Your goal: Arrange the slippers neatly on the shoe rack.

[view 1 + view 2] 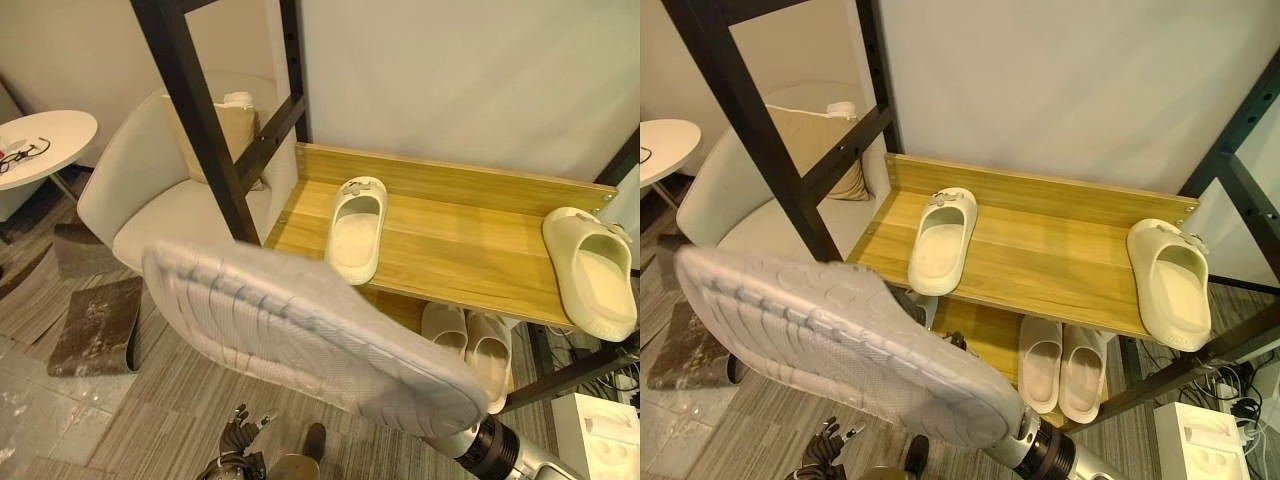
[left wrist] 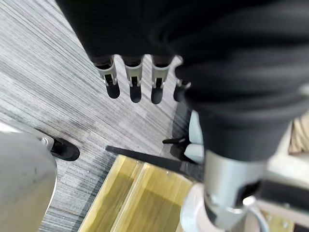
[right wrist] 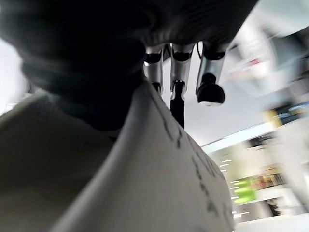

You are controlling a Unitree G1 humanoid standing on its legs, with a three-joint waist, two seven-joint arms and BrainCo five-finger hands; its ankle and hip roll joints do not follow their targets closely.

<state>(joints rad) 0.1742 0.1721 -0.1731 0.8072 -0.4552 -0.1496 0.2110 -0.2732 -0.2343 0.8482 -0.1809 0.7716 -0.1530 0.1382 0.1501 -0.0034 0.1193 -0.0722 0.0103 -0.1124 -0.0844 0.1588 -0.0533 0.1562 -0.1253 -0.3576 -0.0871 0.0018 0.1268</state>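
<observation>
Pale wood of the shoe rack's upper shelf lies bare between one slipper near its left end and another overhanging its front right corner. A pair sits on the lower shelf. Sole up, the held slipper hides most of the right hand, whose fingers grip it. The left hand hangs relaxed over the floor.
</observation>
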